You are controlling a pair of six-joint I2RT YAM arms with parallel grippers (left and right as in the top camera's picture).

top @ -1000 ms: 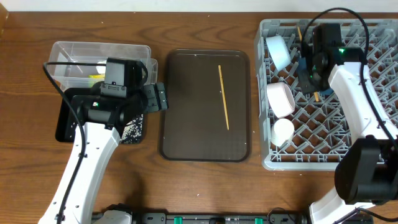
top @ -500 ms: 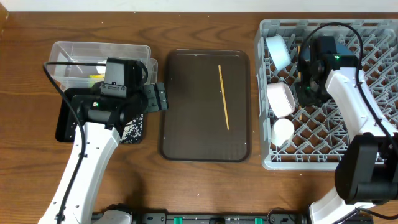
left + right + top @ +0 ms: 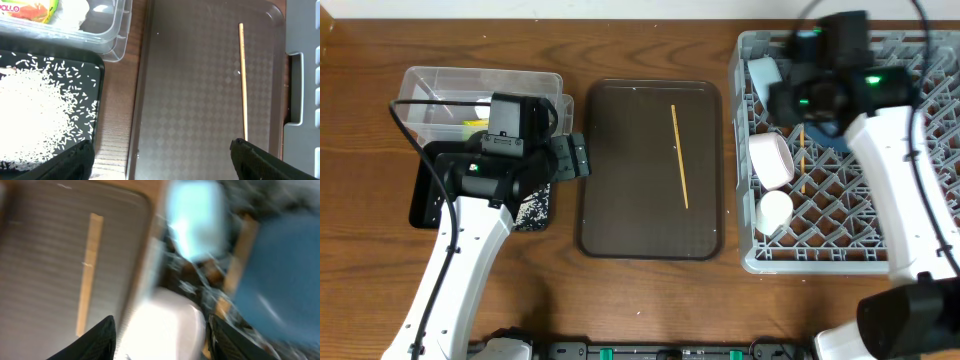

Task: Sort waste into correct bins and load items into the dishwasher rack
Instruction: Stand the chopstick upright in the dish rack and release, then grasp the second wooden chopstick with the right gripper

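One chopstick (image 3: 679,155) lies lengthwise on the brown tray (image 3: 620,200); it also shows in the left wrist view (image 3: 243,85). A second chopstick (image 3: 801,150) rests in the grey dishwasher rack (image 3: 880,250), beside the white bowl (image 3: 772,158), small white cup (image 3: 775,208), light blue bowl (image 3: 763,78) and dark blue plate (image 3: 840,145). My right gripper (image 3: 782,100) hovers open above the rack's left part, holding nothing; its view is blurred. My left gripper (image 3: 162,167) stands wide open over the tray's left edge. Rice (image 3: 40,110) covers the black tray (image 3: 100,75). The wrapper (image 3: 30,10) and napkin (image 3: 75,12) lie in the clear tub (image 3: 112,30).
The rack's left wall (image 3: 302,100) borders the brown tray on the right. The clear tub (image 3: 430,85) and black tray (image 3: 420,205) sit at the far left, under my left arm. Bare wooden table (image 3: 650,300) runs along the front.
My right gripper has opened and swung up and leftward over the rack; a chopstick now lies loose in the rack. The left arm has not moved.
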